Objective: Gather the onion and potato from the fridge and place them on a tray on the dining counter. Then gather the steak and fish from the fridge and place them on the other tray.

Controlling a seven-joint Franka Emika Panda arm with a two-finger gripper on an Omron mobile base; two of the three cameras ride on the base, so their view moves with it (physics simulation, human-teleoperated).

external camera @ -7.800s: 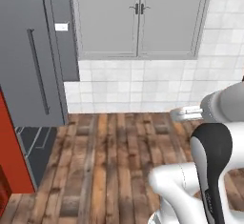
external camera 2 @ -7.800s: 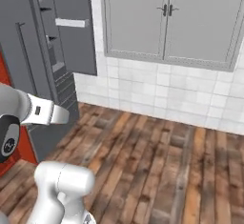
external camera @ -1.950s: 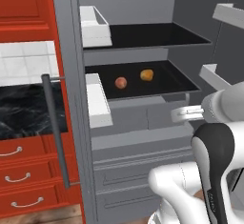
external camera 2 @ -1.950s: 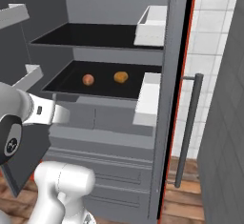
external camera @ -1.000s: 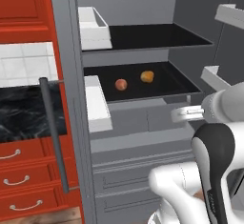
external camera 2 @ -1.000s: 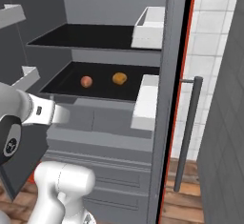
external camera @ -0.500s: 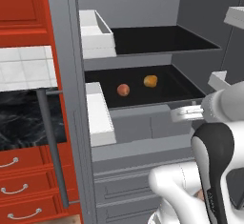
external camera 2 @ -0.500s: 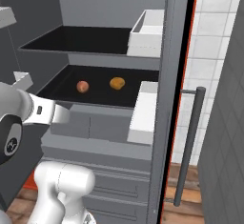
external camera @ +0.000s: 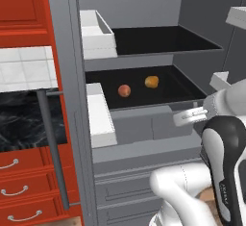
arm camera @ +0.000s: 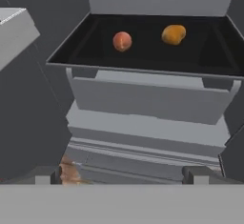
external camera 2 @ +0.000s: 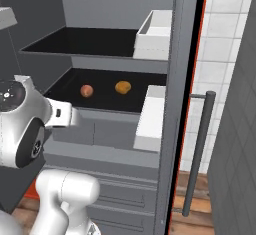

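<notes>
On the black middle shelf of the open fridge, the reddish onion and the orange-brown potato lay near each other, apart. Both looked small, firm, rounded, probably light and apt to roll, so you'd have wanted to pinch each across its widest middle. Your end effector stood wide and empty, short of the shelf.

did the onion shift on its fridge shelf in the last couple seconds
No. The onion sits left of the potato with the same gap on the black shelf as before; the base stayed put, and only the arm moved.
</notes>
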